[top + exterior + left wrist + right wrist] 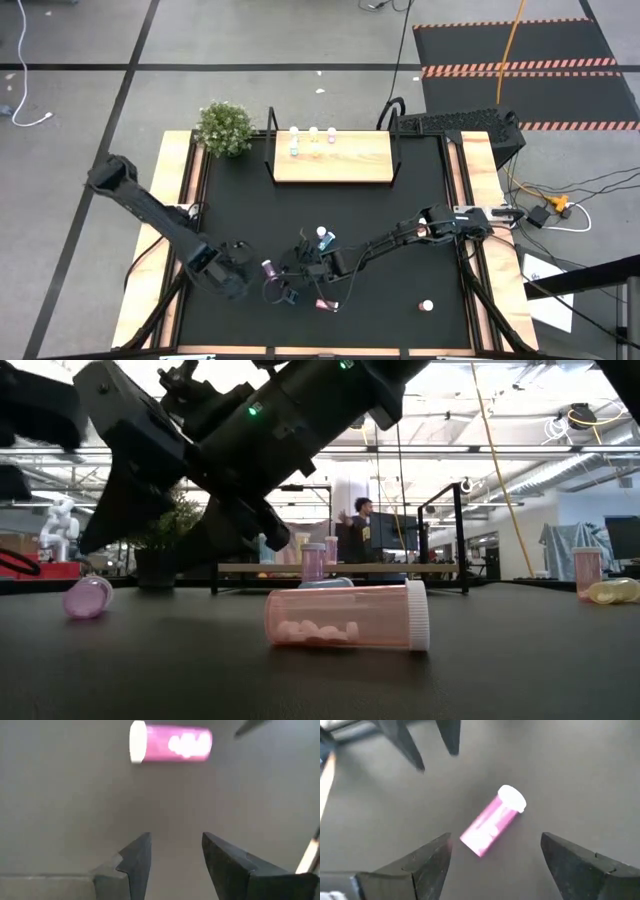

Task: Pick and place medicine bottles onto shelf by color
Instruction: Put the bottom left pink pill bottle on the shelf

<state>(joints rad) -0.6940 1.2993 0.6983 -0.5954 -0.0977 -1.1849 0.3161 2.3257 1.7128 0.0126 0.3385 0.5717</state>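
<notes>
A pink medicine bottle [268, 268] with a white cap lies on its side on the black table, between my two grippers. My left gripper [176, 837] stands open on its left, a short way off, with nothing between its fingers. My right gripper [496, 836] stands wide open on its right, and the bottle [492, 822] lies on the table in line with the gap, untouched. A second pink bottle [345, 618] lies on its side nearer the front edge. A blue bottle [323, 238] lies on its side just behind my right gripper. The wooden shelf [340, 165] at the back carries three bottles [314, 136].
A green plant [225, 127] stands at the far left corner beside the shelf. A bottle with its white cap up [427, 306] stands at the near right, and the low view shows a yellow one [615, 592] lying beside another standing bottle farther back. Black uprights [397, 150] flank the shelf.
</notes>
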